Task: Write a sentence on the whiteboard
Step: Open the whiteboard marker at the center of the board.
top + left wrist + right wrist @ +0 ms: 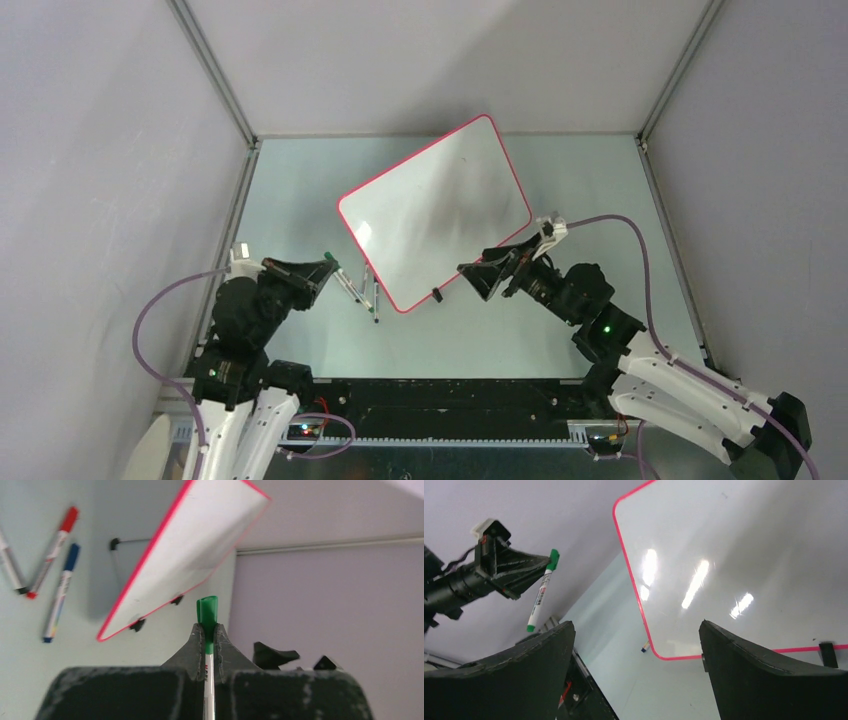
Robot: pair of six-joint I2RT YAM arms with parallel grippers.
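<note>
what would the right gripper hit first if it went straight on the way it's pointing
Most likely the left gripper or its marker: the open right gripper points level towards them, above the whiteboard's red-rimmed near edge, near a black clip foot. Height is hard to judge.

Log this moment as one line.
left claw: shut on green marker | right claw: open, empty | whiteboard: no writing visible

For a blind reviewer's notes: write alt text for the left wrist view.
The left gripper is shut on a green marker, its green end pointing up. Beyond it a blank, red-rimmed whiteboard stands tilted, and a red marker, a blue marker and a third marker lie on the table at left.
</note>
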